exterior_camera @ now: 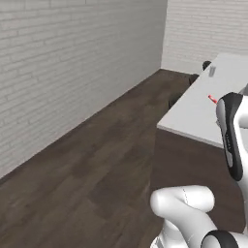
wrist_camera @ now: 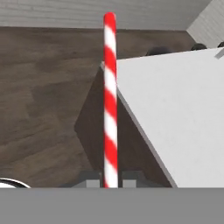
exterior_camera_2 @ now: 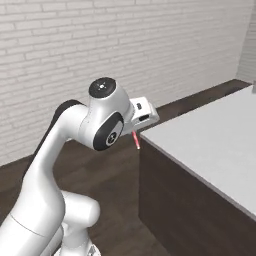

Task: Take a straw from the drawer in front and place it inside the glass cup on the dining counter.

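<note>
Base views flank the arm, both facing the dining counter, hand view looks along straw

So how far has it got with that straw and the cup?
The pickup looks done: the gripper is shut on the straw, which sticks out ahead between its fingertips. Right now it holds the straw near the corner of the dining counter. The glass cup stands at the counter's far end without a straw. Left to do: carry the straw over and drop it in.
</note>
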Robot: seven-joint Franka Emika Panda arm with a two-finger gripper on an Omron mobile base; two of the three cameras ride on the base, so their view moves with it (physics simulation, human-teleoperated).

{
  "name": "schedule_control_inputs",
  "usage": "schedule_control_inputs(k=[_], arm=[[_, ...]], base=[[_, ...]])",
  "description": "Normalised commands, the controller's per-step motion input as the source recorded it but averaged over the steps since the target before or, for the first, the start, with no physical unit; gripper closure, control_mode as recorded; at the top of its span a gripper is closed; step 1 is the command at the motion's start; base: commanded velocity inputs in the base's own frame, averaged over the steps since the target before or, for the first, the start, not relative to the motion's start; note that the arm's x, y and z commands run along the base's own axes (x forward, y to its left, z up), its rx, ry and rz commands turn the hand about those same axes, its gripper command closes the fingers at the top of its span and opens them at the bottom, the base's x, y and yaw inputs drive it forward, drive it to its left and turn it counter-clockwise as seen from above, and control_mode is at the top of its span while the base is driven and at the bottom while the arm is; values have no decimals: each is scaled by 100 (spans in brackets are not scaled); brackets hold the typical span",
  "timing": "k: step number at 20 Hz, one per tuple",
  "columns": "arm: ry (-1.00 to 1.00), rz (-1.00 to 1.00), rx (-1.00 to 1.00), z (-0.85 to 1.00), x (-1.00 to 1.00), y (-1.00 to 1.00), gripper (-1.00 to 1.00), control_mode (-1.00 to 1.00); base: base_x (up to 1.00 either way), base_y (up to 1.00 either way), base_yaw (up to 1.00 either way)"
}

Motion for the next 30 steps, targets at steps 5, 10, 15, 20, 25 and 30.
schedule_control_inputs(k=[5, 10, 15, 20, 25, 30], arm=[[0, 0, 0, 0, 0, 0, 100, 100], [0, 0, 0, 0, 0, 0, 100, 100], [0, 0, 0, 0, 0, 0, 100, 100], [0, 0, 0, 0, 0, 0, 100, 100], [0, 0, 0, 0, 0, 0, 100, 100], [0, 0, 0, 0, 0, 0, 100, 100]], base=[[100, 64, -45], [100, 71, -44], [100, 72, -43], [100, 77, -44], [100, 83, -45], [100, 79, -46]])
